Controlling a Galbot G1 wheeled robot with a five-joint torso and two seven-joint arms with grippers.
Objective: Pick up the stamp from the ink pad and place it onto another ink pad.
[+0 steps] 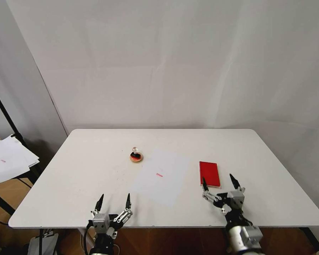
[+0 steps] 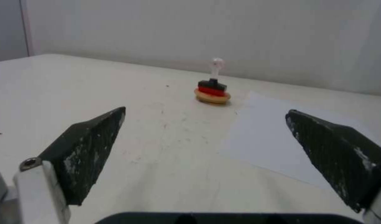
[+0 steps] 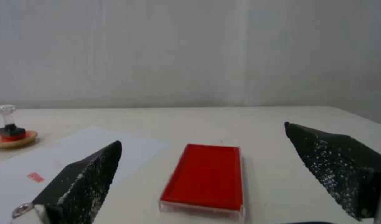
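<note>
A: The left claw (image 1: 114,202) hovers low over the near edge of the white surface (image 1: 78,170), its two black fingers spread wide with nothing between them. The right claw (image 1: 219,183) sits likewise released, just beside the near short end of the flat bright red rectangular ink pad (image 1: 209,173).

B: And where is the tiny stamp with the black base and clear round knob (image 1: 134,153)?

A: It stands upright on the small round tan-rimmed disc with a red-orange inked centre (image 1: 136,158), left of the white paper sheet (image 1: 162,175) that bears a small red imprint (image 1: 159,174). The left wrist view confirms this: black base on disc, knob upward. The rectangular pad, seen in the right wrist view, carries nothing.

B: So how far along is the task?

A: Judged from this layout, the stamp rests on the round disc and not on the red rectangle, and both claws are well apart from it. Either the transfer onto the disc is complete, or the disc is the starting pad and everything remains. The frames cannot settle which.
</note>
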